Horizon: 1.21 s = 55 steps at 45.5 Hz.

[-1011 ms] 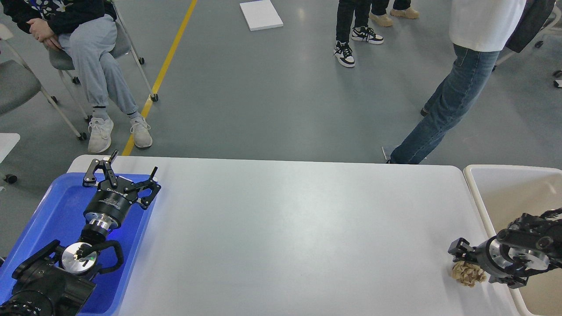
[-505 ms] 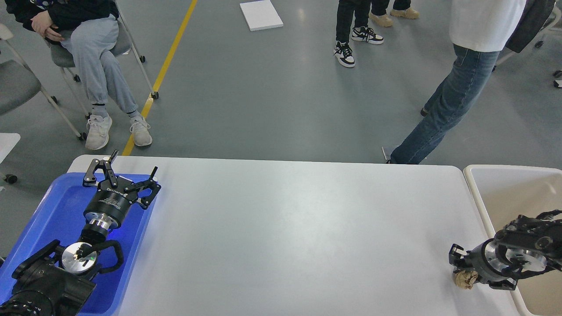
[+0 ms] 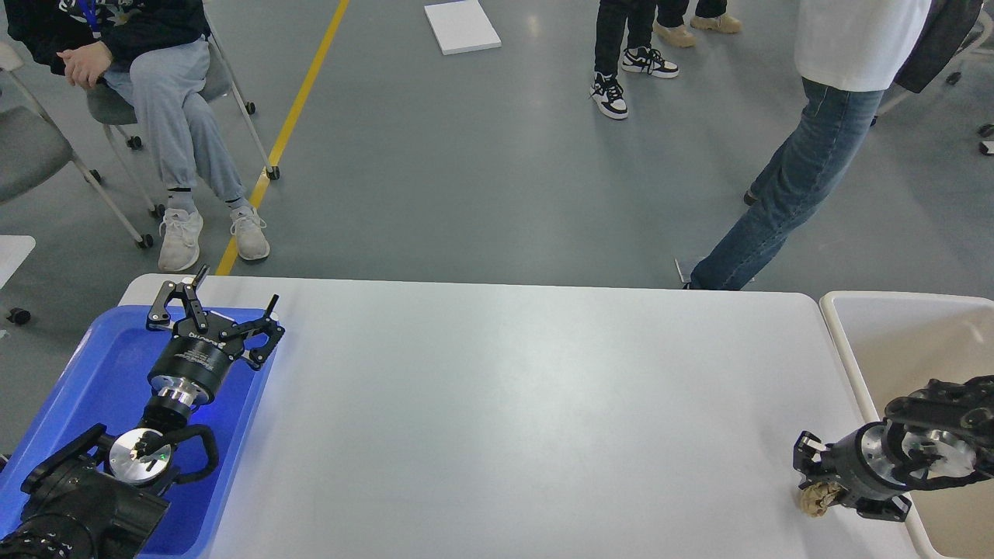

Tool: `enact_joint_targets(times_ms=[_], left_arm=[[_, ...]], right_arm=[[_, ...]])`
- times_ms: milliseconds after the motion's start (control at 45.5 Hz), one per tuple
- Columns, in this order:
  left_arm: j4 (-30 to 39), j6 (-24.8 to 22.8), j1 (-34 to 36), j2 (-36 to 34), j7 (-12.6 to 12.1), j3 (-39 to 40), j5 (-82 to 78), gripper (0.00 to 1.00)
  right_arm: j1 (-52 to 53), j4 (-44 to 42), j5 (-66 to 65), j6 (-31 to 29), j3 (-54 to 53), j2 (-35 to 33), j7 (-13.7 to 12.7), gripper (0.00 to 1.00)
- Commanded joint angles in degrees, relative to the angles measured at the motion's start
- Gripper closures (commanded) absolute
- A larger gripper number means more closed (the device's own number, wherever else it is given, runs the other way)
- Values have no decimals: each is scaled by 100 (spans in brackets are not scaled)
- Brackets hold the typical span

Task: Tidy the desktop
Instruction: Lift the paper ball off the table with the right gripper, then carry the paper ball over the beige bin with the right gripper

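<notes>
Head view: my right hand (image 3: 808, 485) sits low at the near right corner of the table (image 3: 512, 404), its fingers closed about a crumpled tan paper wad (image 3: 817, 501) that rests on or just above the surface; whether the wad is lifted clear, I cannot tell. The beige bin (image 3: 842, 349) stands just beside that corner. To do this step well, I judge the grip should stay firm, the wad be raised above the bin rim, then carried right and released inside. My right arm enters from the right edge, wrist turned so the hand points left and downward. My left hand (image 3: 213, 299) hangs over the blue tray (image 3: 93, 365), fingers spread wide, holding nothing.
</notes>
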State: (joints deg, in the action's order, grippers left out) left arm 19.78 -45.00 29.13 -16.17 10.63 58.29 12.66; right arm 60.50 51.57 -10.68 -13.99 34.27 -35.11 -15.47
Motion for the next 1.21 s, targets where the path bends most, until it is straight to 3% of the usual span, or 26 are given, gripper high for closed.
enact_joint_targets(times_ms=[0,264,462,703,901,1187], left_arm=[[0,0,-4,0,0,-2,0,0],[0,0,-4,0,0,-2,0,0],[0,0,-4,0,0,-2,0,0],[0,0,5,0,0,-2,0,0],[0,0,-4,0,0,-2,0,0],[0,0,-4,0,0,-2,0,0]], right_arm=[[497,511,-180,-34,27,-435,0,100],[1683,1399,-514,-534,211,-1191,-18,100],[3203,2093,-427,-1123,1177,-1437,-18,100],[4759,2867,-435,-1326,1942,-1631,-27,100],[5849,2990,-427,-1607,2540,-1648,-18,100],[6527,3008,-233,-1695,2918,-1596,-18,100]])
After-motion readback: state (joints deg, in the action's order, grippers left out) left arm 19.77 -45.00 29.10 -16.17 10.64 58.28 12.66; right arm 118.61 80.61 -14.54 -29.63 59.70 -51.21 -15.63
